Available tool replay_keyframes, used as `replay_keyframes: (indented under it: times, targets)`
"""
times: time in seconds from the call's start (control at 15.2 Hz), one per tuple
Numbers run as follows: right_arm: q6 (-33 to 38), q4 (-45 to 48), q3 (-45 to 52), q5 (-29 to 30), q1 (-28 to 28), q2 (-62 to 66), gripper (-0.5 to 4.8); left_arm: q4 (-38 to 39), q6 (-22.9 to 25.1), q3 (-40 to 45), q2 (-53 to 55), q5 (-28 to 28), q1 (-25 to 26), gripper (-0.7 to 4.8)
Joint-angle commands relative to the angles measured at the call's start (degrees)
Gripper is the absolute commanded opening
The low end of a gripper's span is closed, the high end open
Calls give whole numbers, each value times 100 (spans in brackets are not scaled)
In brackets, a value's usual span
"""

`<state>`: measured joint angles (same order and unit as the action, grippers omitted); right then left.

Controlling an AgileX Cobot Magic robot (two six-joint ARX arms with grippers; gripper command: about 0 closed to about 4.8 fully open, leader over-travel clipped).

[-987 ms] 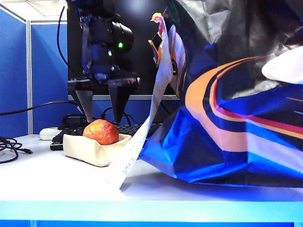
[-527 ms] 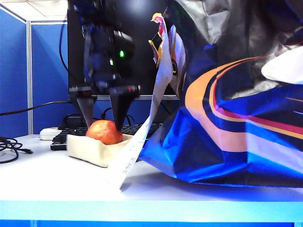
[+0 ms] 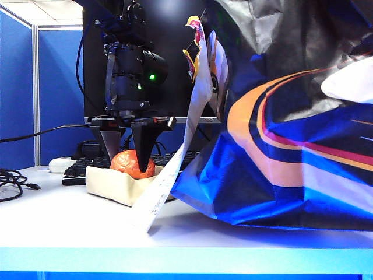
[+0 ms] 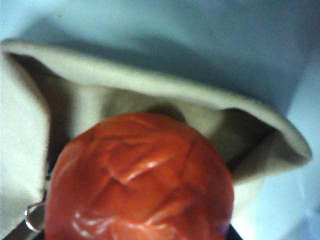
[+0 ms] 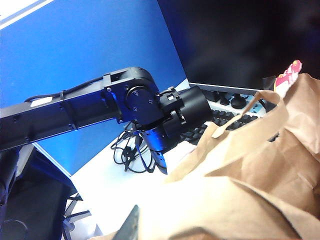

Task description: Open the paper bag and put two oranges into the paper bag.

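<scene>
At left of centre in the exterior view, the left gripper is straddling a firm, glossy, possibly slippery orange in the cream tray, its grip unconfirmed, beside the paper bag, while the right gripper, unseen, is staying pressed together.

No readable text is found; the small print on the paper bag flap is blurred.

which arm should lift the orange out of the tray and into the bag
Left, probably. The left gripper already straddles the orange in the tray, beside the bag. The right gripper isn't in view; its camera looks down over the bag's brown inside.
</scene>
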<state>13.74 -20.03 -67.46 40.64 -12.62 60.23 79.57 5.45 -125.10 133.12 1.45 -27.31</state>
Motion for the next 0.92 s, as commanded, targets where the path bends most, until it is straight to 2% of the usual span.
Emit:
replay_keyframes:
  times: [0.07, 0.26, 0.53, 0.79, 0.92]
  targets:
    - [-33, 186, -31, 17, 4, -17, -1, 7, 11, -20, -9, -15, 2, -6]
    - [-31, 243, -31, 20, 4, -20, -1, 105, 2, -92, -24, -83, 2, -6]
    - [-31, 227, -31, 22, 4, -20, -1, 236, -15, -911, -122, -350, 11, -6]
    - [-31, 229, -31, 20, 4, -20, -1, 249, -662, -1945, -542, -439, 9, -6]
    - [-31, 229, -31, 20, 2, -20, -1, 247, -787, -2444, -901, -286, -11, -6]
